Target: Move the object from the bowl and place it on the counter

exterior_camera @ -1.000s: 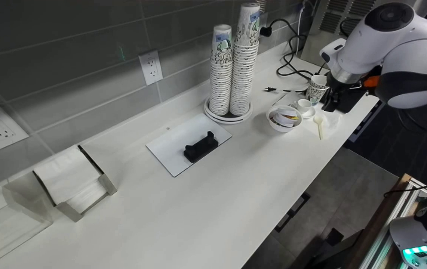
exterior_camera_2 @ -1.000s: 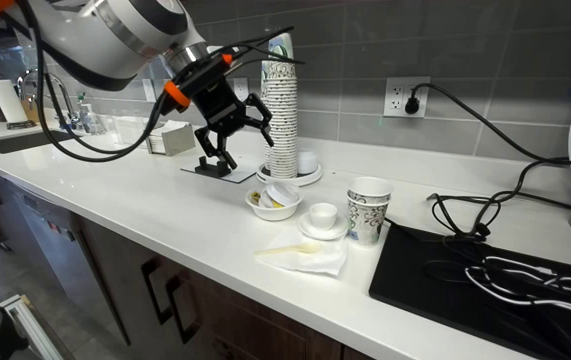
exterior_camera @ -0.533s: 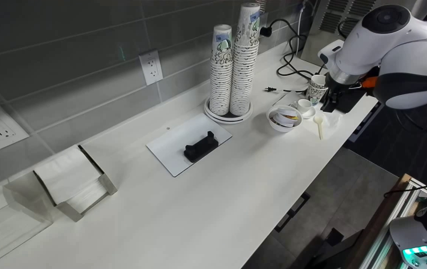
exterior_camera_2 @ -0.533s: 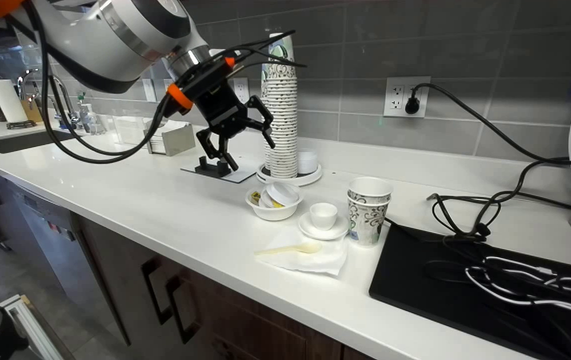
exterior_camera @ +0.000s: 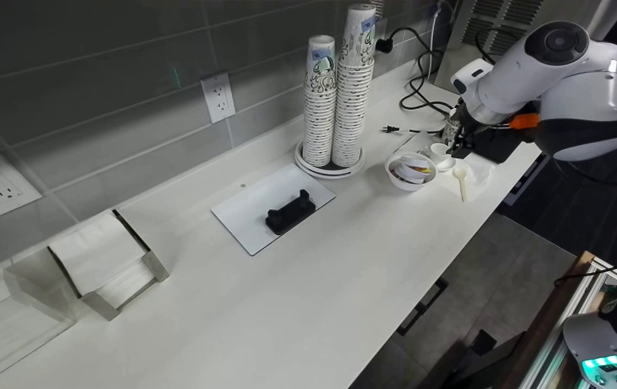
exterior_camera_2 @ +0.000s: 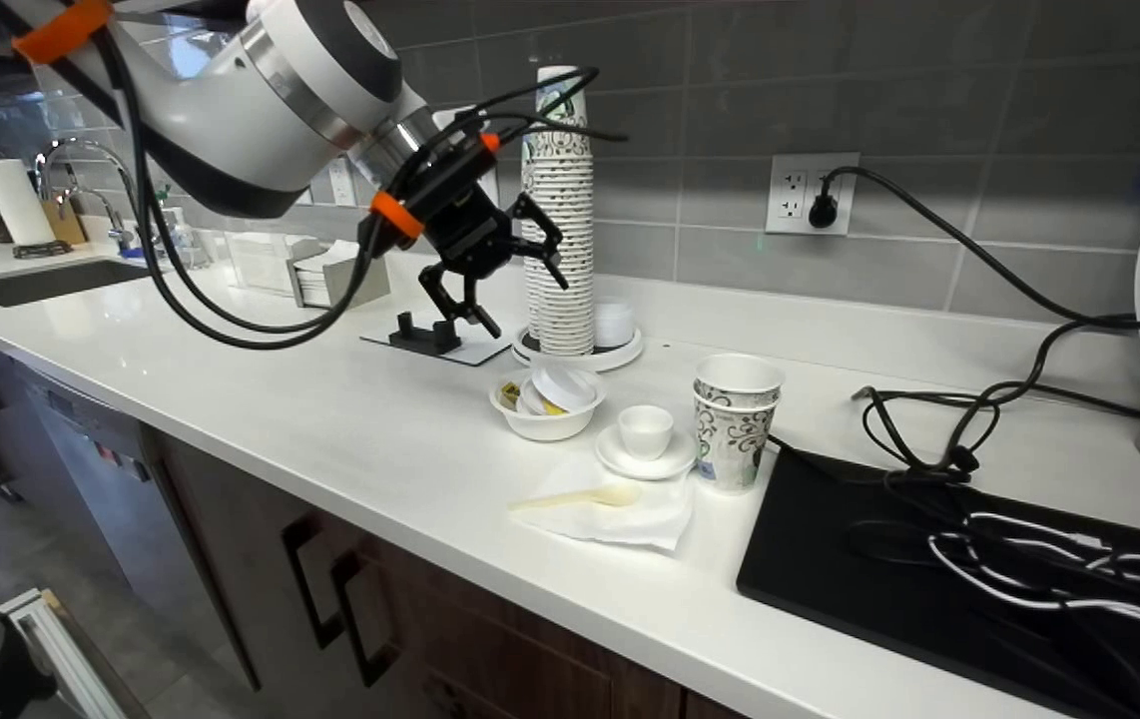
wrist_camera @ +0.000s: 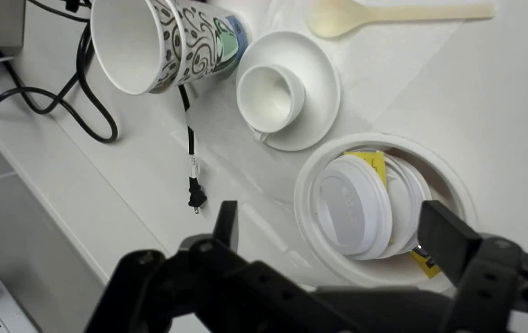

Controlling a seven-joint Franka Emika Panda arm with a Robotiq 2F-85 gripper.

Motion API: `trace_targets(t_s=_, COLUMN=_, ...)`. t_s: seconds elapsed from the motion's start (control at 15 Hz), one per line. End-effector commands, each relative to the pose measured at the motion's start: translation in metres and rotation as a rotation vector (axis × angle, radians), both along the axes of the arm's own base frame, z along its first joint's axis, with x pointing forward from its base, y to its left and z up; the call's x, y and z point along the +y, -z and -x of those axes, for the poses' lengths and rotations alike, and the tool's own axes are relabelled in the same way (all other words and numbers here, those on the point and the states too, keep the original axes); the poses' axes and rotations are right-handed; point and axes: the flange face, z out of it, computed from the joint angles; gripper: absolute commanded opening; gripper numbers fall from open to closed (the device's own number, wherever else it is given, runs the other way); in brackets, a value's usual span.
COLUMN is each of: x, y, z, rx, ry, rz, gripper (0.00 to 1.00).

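One bowl [exterior_camera_2: 545, 427] holds at least two white lids [wrist_camera: 354, 210]; one pincer [exterior_camera_2: 530, 309] hangs higher, two jaws wide apart.

The spread pincer [exterior_camera_2: 531, 311] hangs higher than the heaped bowl [exterior_camera_2: 544, 428].

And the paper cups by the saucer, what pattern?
The paper cups show dark swirls on white, with green and blue patches; best in the wrist view.

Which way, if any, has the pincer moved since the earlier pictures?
Yes: in an exterior view, the pincer has shifted toward picture right, farther across the cup stack behind it.
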Motion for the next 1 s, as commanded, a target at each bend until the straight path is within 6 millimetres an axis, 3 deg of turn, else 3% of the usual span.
trace_targets(t_s=0.0, x=-0.014, y=0.020, z=-0.019, rx=-0.059, ry=-0.057, rz=-0.009, gripper=1.00)
trace_targets(t_s=0.53, x=-0.015, y=0.063, z=-0.051, rx=-0.126, ry=-0.081, rz=-0.104, gripper=1.00)
trace_targets(t_s=0.93, x=-0.013, y=0.092, z=-0.063, rx=-0.120, ry=-0.041, rz=-0.198, gripper=1.00)
